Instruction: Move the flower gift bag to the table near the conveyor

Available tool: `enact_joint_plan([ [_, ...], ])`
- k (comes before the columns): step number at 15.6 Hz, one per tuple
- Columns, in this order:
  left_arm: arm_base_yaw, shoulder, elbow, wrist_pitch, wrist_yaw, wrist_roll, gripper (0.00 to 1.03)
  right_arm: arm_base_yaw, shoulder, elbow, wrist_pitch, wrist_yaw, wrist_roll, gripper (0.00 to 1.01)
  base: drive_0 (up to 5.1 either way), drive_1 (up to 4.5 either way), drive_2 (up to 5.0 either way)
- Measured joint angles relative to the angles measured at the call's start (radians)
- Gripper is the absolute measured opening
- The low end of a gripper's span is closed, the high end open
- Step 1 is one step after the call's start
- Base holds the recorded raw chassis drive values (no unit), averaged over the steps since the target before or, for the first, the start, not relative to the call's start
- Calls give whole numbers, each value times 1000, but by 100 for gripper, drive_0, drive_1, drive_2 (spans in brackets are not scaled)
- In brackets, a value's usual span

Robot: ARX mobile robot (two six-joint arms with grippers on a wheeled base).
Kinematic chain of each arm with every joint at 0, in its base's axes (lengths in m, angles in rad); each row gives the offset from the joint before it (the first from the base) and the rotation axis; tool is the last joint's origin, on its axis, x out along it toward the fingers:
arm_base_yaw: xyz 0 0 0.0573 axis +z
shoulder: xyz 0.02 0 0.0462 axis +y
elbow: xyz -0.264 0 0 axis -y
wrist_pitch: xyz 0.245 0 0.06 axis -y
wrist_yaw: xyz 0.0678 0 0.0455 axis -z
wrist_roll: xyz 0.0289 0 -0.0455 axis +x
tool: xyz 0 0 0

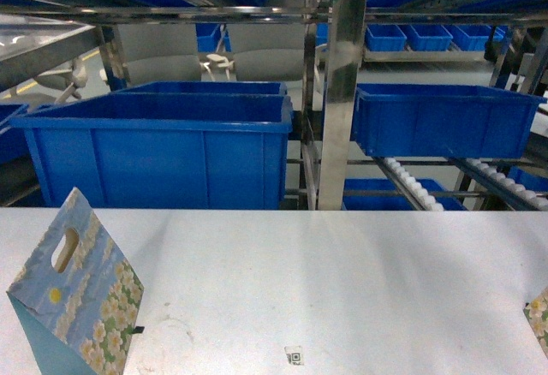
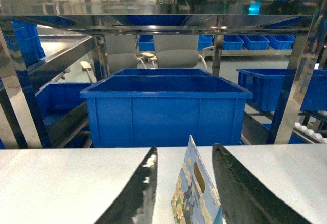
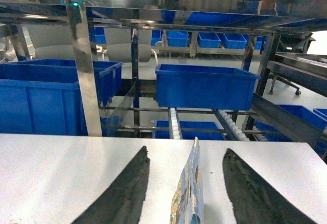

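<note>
Two gift bags [image 1: 77,294] [image 3: 189,188] stand between spread hands [image 2: 184,193] [image 3: 186,193] on the bench [image 1: 342,289]: light, crushable paper, best pinched near the handle cutout [image 2: 199,177].

Gift bag [image 1: 86,306] blue, white-flower print; table [image 1: 342,289] pale grey; bins [image 1: 163,157] blue.

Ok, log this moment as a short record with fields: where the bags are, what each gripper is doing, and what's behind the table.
left bag: flower gift bag, upright on the table, near-left corner in the head view
right bag: second flowered bag, only a sliver at the right edge
left gripper: open, fingers either side of the left bag's top
right gripper: open, straddling the other bag
sticker: QR-code sticker, near front edge
behind table: blue bins on a metal rack
</note>
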Motion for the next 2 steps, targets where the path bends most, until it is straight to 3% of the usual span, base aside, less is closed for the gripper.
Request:
enact_joint_plan([
  [2, 0, 0, 0, 0, 0, 0, 53, 0, 0, 0, 0, 0, 0, 62, 0, 0, 0],
])
